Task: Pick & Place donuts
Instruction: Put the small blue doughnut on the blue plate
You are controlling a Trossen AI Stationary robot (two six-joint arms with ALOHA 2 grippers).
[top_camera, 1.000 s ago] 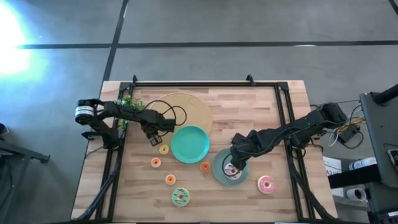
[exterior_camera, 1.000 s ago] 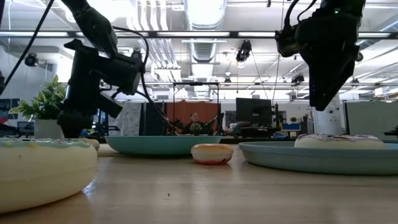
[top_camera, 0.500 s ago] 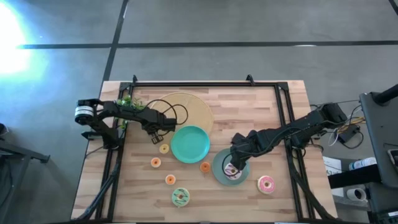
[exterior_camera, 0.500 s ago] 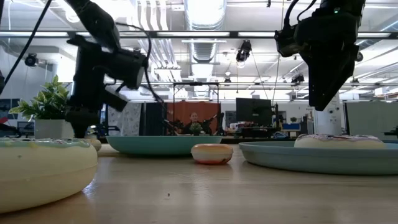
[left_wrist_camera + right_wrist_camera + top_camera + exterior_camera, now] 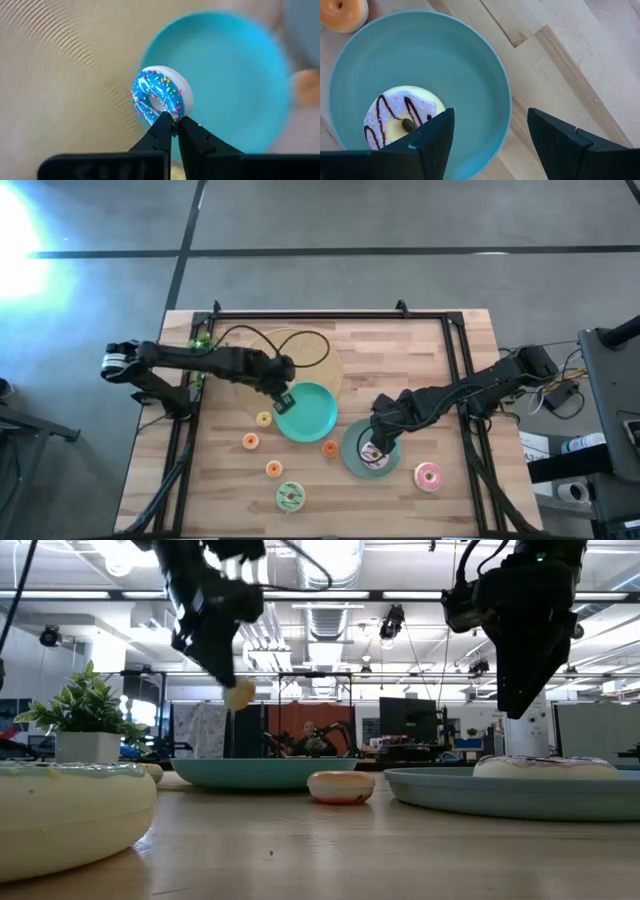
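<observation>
My left gripper (image 5: 284, 397) (image 5: 174, 122) is shut on a small blue-frosted sprinkled donut (image 5: 161, 99), which hangs above the far-left rim of the light teal plate (image 5: 318, 420) and also shows in the low view (image 5: 238, 695). My right gripper (image 5: 374, 448) (image 5: 490, 120) is open and empty above the white, dark-striped donut (image 5: 400, 117) lying in the darker teal plate (image 5: 350, 460). A yellow donut (image 5: 263, 418), three small orange ones (image 5: 250, 441) (image 5: 273, 469) (image 5: 330, 447), a green one (image 5: 290, 496) and a pink one (image 5: 428, 476) lie flat on the table. My left gripper pinches the blue donut's rim (image 5: 169, 115) between its two fingertips, only at their free ends. The fingers come from above, pointing down. The donut hangs tilted below them, lifted clear of table and plate.
A big tan woven disc (image 5: 305, 350) lies at the far middle, partly under the light teal plate. A small potted plant (image 5: 203, 340) stands at the far left. A dark frame runs along the table's far and side edges. Bare wood shows at the far right.
My left gripper has risen from close to the table and gone toward the table's right edge, up to the light teal plate, carrying the blue donut, which now hangs clear of the table.
</observation>
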